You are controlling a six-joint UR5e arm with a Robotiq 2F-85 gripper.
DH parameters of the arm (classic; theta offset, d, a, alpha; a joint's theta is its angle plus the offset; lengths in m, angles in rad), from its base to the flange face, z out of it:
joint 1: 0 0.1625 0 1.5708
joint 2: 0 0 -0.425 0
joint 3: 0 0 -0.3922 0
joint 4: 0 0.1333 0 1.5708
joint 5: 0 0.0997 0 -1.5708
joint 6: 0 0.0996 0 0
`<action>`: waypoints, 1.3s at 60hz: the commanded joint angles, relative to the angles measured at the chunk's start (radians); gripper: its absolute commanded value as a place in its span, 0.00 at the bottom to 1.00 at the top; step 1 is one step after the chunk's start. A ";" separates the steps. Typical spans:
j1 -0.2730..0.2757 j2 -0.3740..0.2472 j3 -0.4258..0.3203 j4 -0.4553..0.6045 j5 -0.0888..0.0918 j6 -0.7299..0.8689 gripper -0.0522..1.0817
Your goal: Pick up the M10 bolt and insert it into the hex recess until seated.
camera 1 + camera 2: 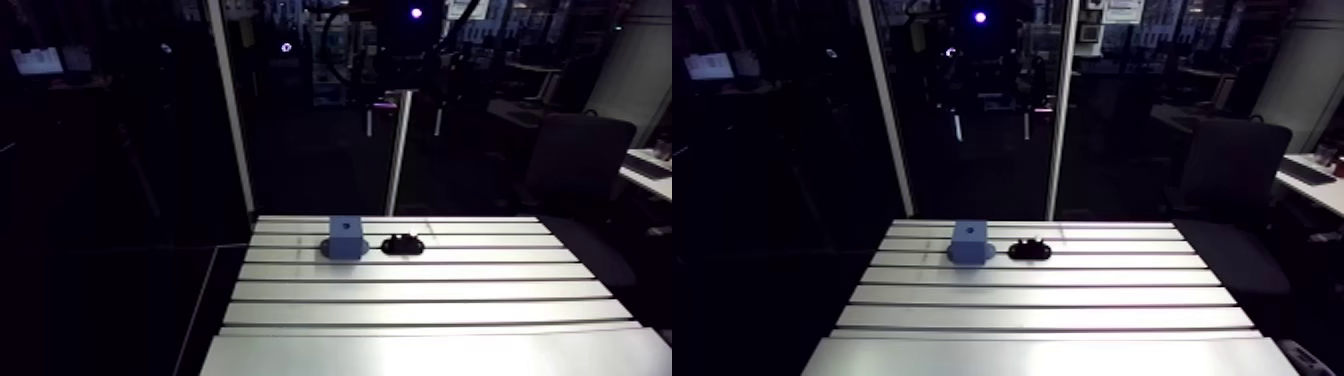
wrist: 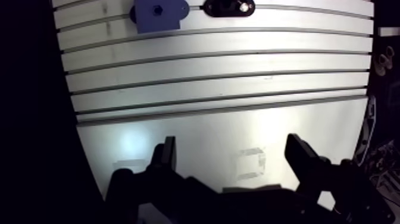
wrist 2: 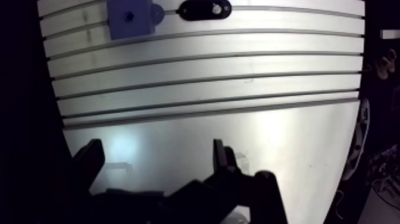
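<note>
A blue block (image 1: 345,238) with a small dark recess on top stands on the slotted table (image 1: 430,300) near its far edge. Just right of it lies a black holder (image 1: 403,243). In the wrist view a small bright bolt head (image 2: 243,7) shows in that holder (image 2: 229,7), beside the blue block (image 2: 158,12). My gripper (image 2: 232,158) hangs high over the table's near part, far short of both things. It is open, its two dark fingers (image 2: 166,156) wide apart with only bare table between them.
Long slots run across the table's far half; the near strip (image 2: 196,137) is smooth plate. The table's left edge (image 2: 71,113) drops into darkness. An office chair (image 1: 580,160) stands off the far right corner.
</note>
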 commanded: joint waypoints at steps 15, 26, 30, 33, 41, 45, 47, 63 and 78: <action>-0.009 0.018 -0.049 -0.005 0.002 -0.026 0.05; -0.008 0.017 -0.047 -0.005 0.003 -0.026 0.05; -0.007 0.017 -0.047 -0.005 0.003 -0.026 0.05; -0.007 0.018 -0.047 -0.005 0.003 -0.026 0.05; -0.007 0.018 -0.047 -0.009 0.003 -0.029 0.05; -0.013 0.018 -0.046 -0.012 0.000 -0.035 0.05; -0.015 0.020 -0.041 -0.022 0.000 -0.063 0.05; -0.066 0.020 0.014 -0.137 0.004 -0.132 0.05; -0.099 0.024 0.109 -0.294 0.014 -0.218 0.05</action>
